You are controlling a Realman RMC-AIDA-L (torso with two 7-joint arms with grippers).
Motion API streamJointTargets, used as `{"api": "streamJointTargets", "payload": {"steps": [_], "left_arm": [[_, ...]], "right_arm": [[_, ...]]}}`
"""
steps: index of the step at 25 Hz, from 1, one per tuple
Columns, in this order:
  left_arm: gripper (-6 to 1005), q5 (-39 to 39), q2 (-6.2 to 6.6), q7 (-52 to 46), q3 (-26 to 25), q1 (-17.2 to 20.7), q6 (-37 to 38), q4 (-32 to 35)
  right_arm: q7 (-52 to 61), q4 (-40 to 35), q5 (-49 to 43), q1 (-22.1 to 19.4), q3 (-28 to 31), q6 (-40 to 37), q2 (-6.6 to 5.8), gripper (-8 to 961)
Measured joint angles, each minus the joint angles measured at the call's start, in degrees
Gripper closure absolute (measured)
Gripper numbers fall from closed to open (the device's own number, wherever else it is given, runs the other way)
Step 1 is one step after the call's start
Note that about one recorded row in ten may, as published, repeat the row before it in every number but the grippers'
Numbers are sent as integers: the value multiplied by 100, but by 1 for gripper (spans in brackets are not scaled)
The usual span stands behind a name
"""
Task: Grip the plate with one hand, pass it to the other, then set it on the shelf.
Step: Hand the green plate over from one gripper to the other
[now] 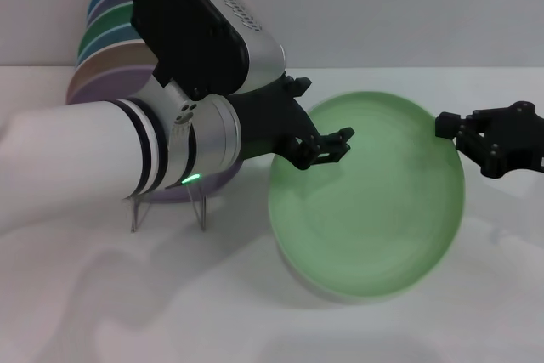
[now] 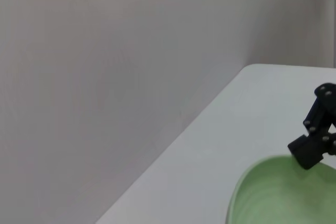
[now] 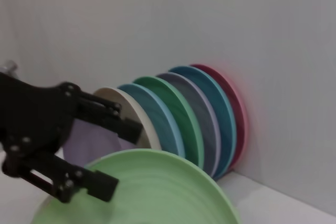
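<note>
The mint-green plate (image 1: 374,210) hangs tilted above the table between both arms. My left gripper (image 1: 325,149) is open at its left rim. My right gripper (image 1: 470,148) is at the plate's upper right rim with its fingers shut on it. The metal wire shelf (image 1: 170,206) stands behind my left forearm, mostly hidden. The left wrist view shows the plate (image 2: 283,198) and the right gripper's fingers (image 2: 315,140) at its edge. The right wrist view shows the plate (image 3: 152,192) with the left gripper's fingers (image 3: 105,111) on either side of its rim.
Several coloured plates (image 1: 106,40) stand upright in the shelf at the back left, also in the right wrist view (image 3: 184,114). A lilac plate (image 3: 92,142) is the nearest of them. A grey wall (image 2: 105,77) runs close behind the white table (image 1: 255,320).
</note>
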Motion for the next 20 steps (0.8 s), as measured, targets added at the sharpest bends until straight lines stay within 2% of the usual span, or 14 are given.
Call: {"api": "streamJointTargets", "payload": {"steps": [13, 18, 20], "left_arm": [[268, 106, -10, 266, -18, 17, 140, 96], [494, 131, -18, 259, -22, -25, 145, 230], [639, 132, -18, 261, -13, -31, 153, 247]], "right_arm": [[-91, 4, 138, 28, 3, 158, -3, 828], [-93, -33, 160, 25, 36, 159, -3, 820], [-94, -89, 193, 29, 47, 165, -6, 817]]}}
